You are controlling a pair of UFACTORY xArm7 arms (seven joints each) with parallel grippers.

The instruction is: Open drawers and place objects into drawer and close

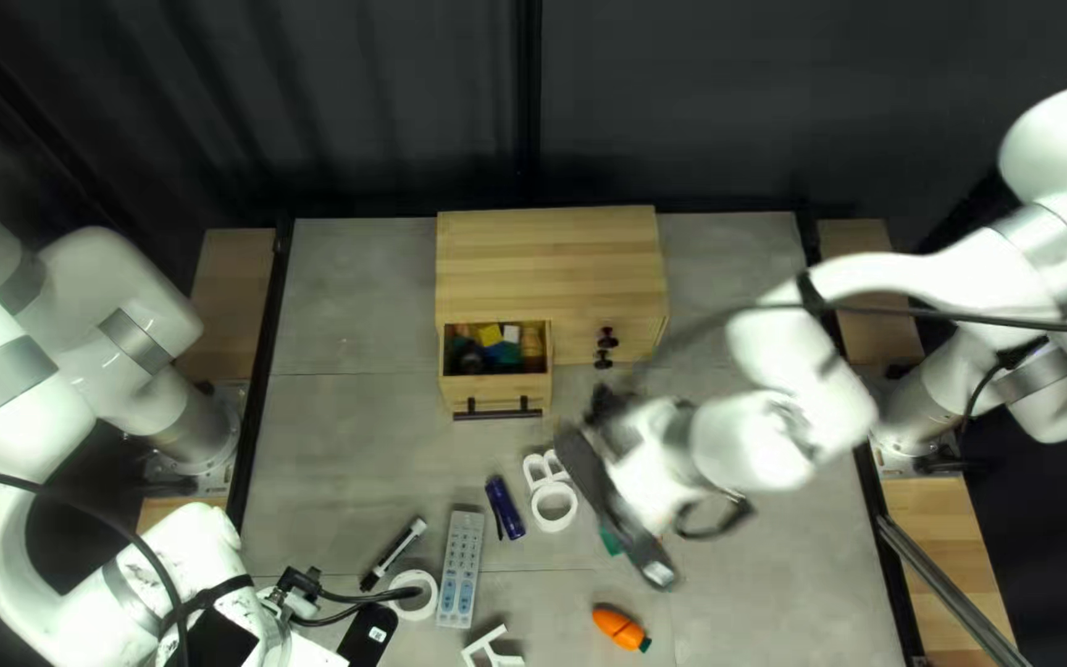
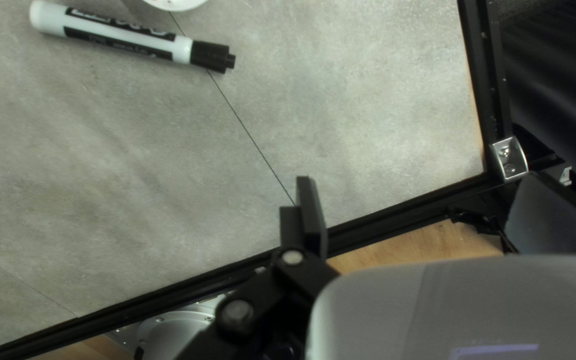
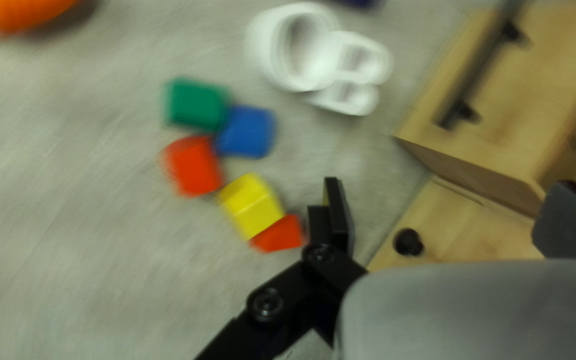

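Note:
A wooden cabinet [image 1: 552,266] stands at the table's far side, its left drawer [image 1: 497,393] pulled out with small coloured things inside. My right gripper [image 1: 614,414] is in front of the cabinet. In the right wrist view the gripper [image 3: 445,187] is open, nothing held, near a yellow block [image 3: 251,207] and a red block [image 3: 281,233]. Another red block [image 3: 193,167], a green block [image 3: 198,105] and a blue block [image 3: 247,131] lie beyond. My left gripper [image 1: 299,587] is by the near left edge; the left wrist view shows this gripper [image 2: 421,180] open and empty, a marker [image 2: 125,35] ahead.
Around the table's near middle lie a remote [image 1: 461,568], a dark blue object [image 1: 505,508], white rings [image 1: 413,594], white letter shapes [image 1: 493,647] and an orange carrot-like thing [image 1: 620,628]. The right arm covers most of the blocks in the top left view.

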